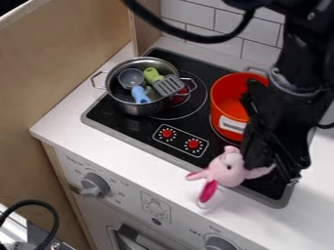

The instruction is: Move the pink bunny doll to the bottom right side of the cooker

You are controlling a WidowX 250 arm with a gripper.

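Oven knob (221, 243) foremost; pink bunny (228, 168) at cooktop edge (277, 201) beside jaws, apart or together I cannot tell

From here the arm (297, 83) hides the red pot's (219, 107) right side, I can't make out where tool (275, 158) meets bunny (228, 168), and the bottom edge crops one knob (221, 243) (the oven (134, 239), too).
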